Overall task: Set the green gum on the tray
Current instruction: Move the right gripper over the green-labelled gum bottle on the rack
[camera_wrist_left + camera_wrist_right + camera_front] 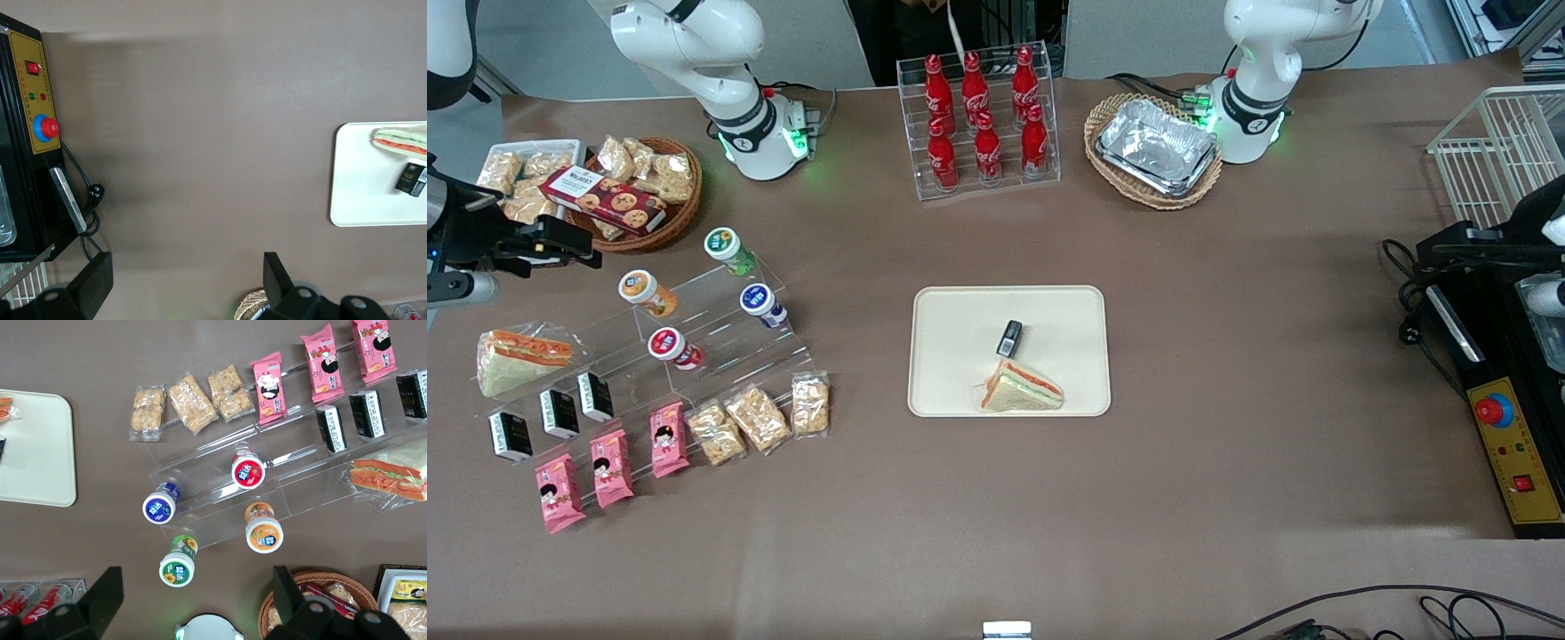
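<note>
The green gum (727,246), a small green bottle with a white lid, lies on the top step of a clear acrylic stand; it also shows in the right wrist view (177,568). The cream tray (960,329) lies at the table's middle, and shows in the right wrist view (33,453) and the left wrist view (360,187). It holds a wrapped sandwich (1021,391) and a small black box (1009,338). My right gripper (578,249) hangs open and empty above the working arm's end of the table, beside the snack basket. In the right wrist view the gripper (197,600) is well above the gum.
The stand also holds an orange bottle (645,292), a blue bottle (761,303), a red bottle (672,346) and black boxes (560,412). Pink packets (612,467), cracker packs (758,418), a sandwich (520,358), a wicker snack basket (645,191), a cola rack (983,120) and a foil tray in a basket (1154,149) surround it.
</note>
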